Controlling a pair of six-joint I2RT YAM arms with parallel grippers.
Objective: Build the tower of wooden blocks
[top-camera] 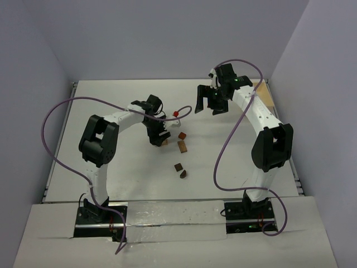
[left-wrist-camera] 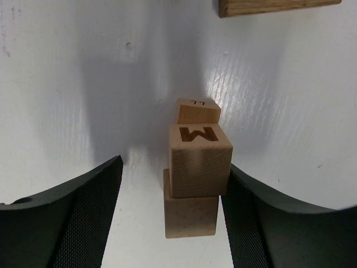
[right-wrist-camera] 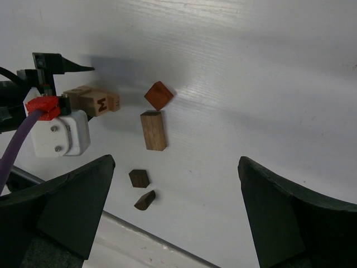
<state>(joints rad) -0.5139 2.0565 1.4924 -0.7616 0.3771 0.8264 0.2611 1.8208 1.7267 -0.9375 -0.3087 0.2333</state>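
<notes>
Pale wood at centre frame in the left wrist view: three lettered blocks [left-wrist-camera: 189, 215] in a line, the M block [left-wrist-camera: 199, 162] in the middle. Left gripper [left-wrist-camera: 174, 167] straddles them with jaws parted. The frame-right finger [left-wrist-camera: 245, 212] touches the M block, and the other sits clear of it. Right gripper [top-camera: 209, 103] hangs wide apart, holding nothing, at upper right of the top view. Dark brown pieces [top-camera: 182, 146] lie mid-table [top-camera: 111, 111].

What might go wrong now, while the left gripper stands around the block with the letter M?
1. The left gripper is off centre: one finger is at the M block, the other stands apart, so closing may push the block sideways.
2. The near pale block and the far pale block seem to touch it; they may be knocked or dragged along.
</notes>
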